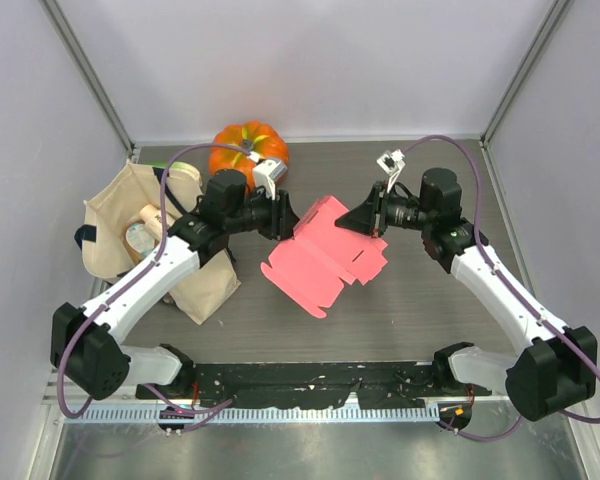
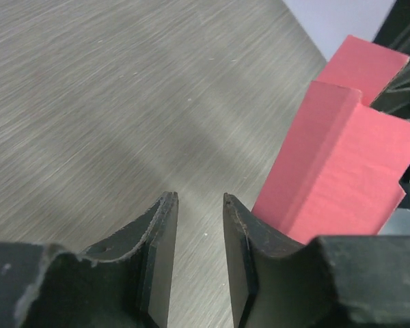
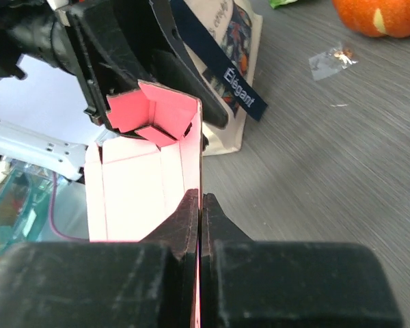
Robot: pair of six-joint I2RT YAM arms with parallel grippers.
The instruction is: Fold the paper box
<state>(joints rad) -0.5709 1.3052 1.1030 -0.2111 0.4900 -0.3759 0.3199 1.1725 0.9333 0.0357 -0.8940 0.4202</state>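
Both arms reach inward, meeting mid-frame over the table (image 1: 420, 300) | right pincer (image 3: 200, 199) pinched tight on a raised panel edge of the paper box (image 1: 320, 258), centre of top view | left pincer (image 2: 200, 201) narrowly parted, nothing between | box just beside its frame-right finger; I can't tell if they touch.

paper box (image 1: 320, 262) | pink-red, partly folded | mid-table, far flap raised
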